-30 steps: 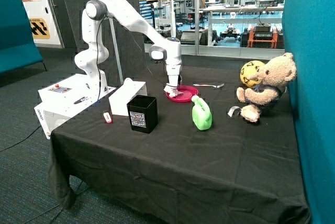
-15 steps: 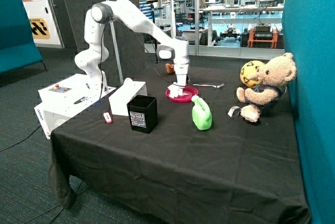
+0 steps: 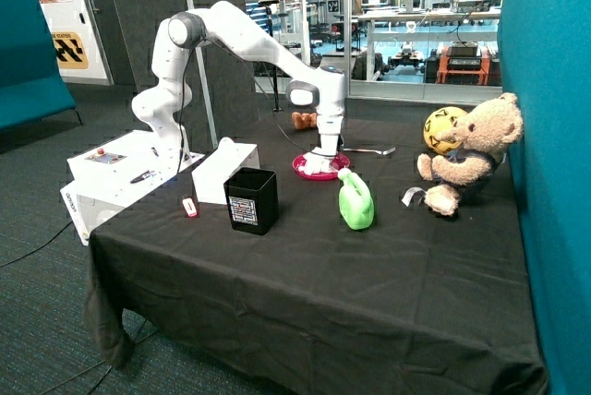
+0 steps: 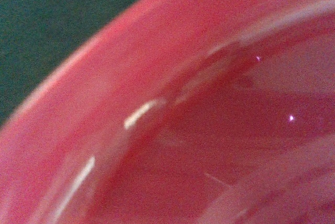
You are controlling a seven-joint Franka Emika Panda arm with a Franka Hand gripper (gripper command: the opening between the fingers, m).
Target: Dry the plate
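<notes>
The pink plate lies on the black tablecloth between the white box and the fork. My gripper points straight down onto the plate's side nearest the green jug. It is shut on a white cloth that is pressed against the plate. The wrist view is filled by the plate's glossy pink rim and inner surface, with a strip of dark tablecloth beyond the rim. The cloth and the fingers do not show in the wrist view.
A black cup stands near the front. A green jug sits right beside the plate. A fork lies behind it. A teddy bear with a yellow ball sits by the teal wall. A white box is by the cup.
My gripper has slid with the white cloth across the plate, from the side near the white box toward the side near the fork and teddy bear.
</notes>
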